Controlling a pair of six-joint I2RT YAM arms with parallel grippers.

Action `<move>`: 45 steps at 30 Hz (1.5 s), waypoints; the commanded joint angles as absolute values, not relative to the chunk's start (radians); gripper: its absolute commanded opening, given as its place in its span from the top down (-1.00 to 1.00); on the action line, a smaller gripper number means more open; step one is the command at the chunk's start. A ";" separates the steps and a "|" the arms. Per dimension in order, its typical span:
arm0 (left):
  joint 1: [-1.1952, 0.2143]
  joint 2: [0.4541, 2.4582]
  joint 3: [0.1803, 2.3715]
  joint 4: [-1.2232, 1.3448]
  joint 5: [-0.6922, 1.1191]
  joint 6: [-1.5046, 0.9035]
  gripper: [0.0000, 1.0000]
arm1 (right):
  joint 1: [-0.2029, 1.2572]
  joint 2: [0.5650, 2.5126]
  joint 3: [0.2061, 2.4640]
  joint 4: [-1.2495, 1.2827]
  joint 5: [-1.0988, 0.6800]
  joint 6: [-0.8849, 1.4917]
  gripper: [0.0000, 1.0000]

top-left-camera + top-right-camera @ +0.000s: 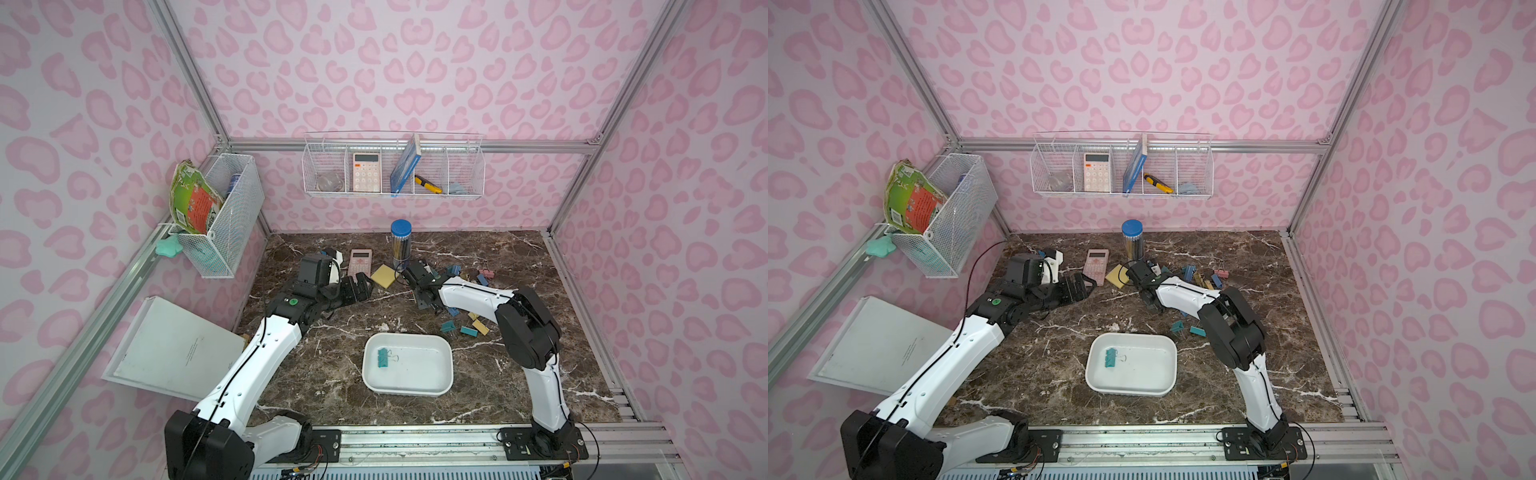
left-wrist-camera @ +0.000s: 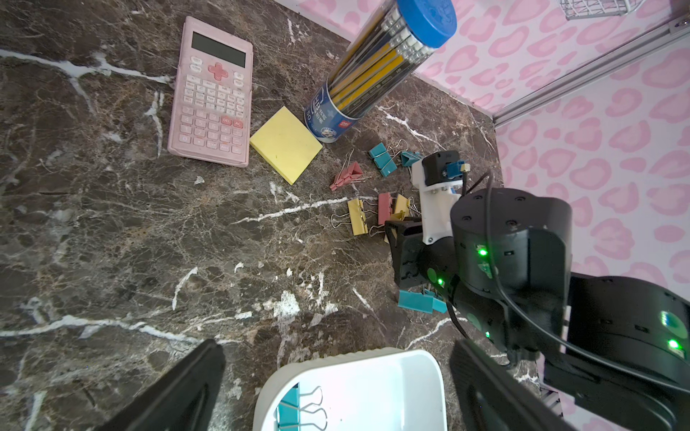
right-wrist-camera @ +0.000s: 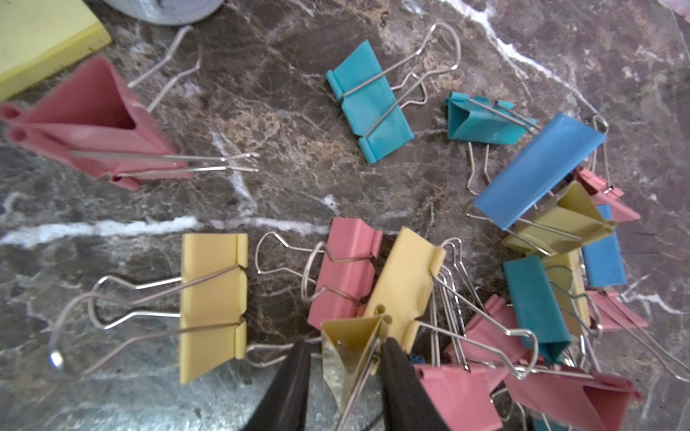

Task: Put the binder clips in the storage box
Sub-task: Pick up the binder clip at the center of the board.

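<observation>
Right fingers (image 3: 289, 388) are standing narrowly apart on either side of a yellow clip (image 3: 351, 354) that is sitting on edge on the desk (image 3: 261, 186). One finger is appearing to touch the clip's wire handle, but the pair is not yet pinching it. That clip is lying at the edge of the main heap of binder clips (image 2: 385, 207), a jumble of pink, yellow, blue and teal. The heap is sprawling over the far part of the desk, just beside the yellow sticky-note pad (image 1: 385, 275) and near the upright pencil tube (image 1: 401, 245). A few more clips, teal and yellow (image 1: 469, 331), are lying loose near the far right corner of the storage box (image 1: 419, 374).

The storage box is sitting on the near middle of the desk, between the two arms. A single teal clip (image 1: 382, 358) is lying flat inside it toward its left end, as both top views are showing.

Left fingers (image 2: 179, 392) are gaping fully apart and holding nothing. They are hovering over bare desk next to the pink calculator (image 1: 360, 262), and the box's rim is showing between them in the left wrist view.
</observation>
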State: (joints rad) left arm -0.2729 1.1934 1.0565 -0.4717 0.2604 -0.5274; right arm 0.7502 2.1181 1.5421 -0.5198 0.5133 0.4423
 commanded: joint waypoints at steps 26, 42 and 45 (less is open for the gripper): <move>-0.272 1.202 1.051 -0.442 0.277 -0.536 -0.99 | 0.784 1.952 1.378 -0.497 0.521 0.514 0.90; -0.267 1.190 1.076 -0.443 0.253 -0.545 -0.98 | 0.797 1.367 0.936 0.000 -0.329 0.775 1.00; -0.264 1.177 1.068 -0.445 0.239 -0.549 -0.98 | 0.894 1.331 0.782 0.215 -0.458 0.938 1.00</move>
State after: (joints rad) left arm -0.2672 1.1881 1.0672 -0.4538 0.2630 -0.5472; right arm 0.8330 1.3556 0.8742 -0.0887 -0.1543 0.7242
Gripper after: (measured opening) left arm 0.992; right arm 0.058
